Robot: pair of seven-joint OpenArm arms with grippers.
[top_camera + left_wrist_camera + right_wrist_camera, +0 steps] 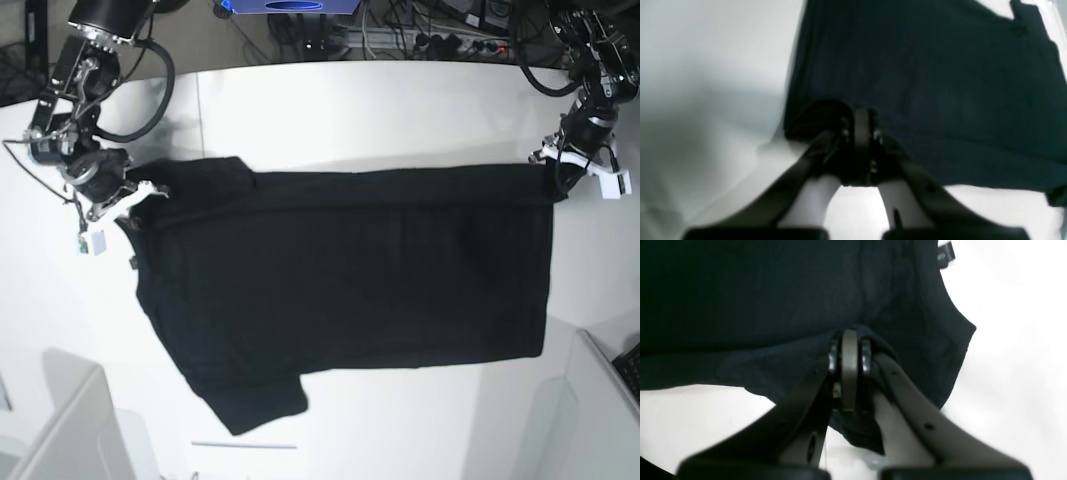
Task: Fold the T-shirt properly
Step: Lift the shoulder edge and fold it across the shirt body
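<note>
arms (85,75): black, cabled | gripper (849,340): dark curved fingers, silver screws

One black T-shirt (350,265), with two short sleeves and one small neck tag (945,255). Two robot arms, each ending in one gripper: left gripper (556,180), right gripper (140,192). One white table (400,110).

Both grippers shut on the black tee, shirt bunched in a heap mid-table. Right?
Not a heap. The base view shows the T-shirt stretched out between the grippers, its held edge lifted off the table. The rest holds: left gripper and right gripper are both shut on its edge.
</note>
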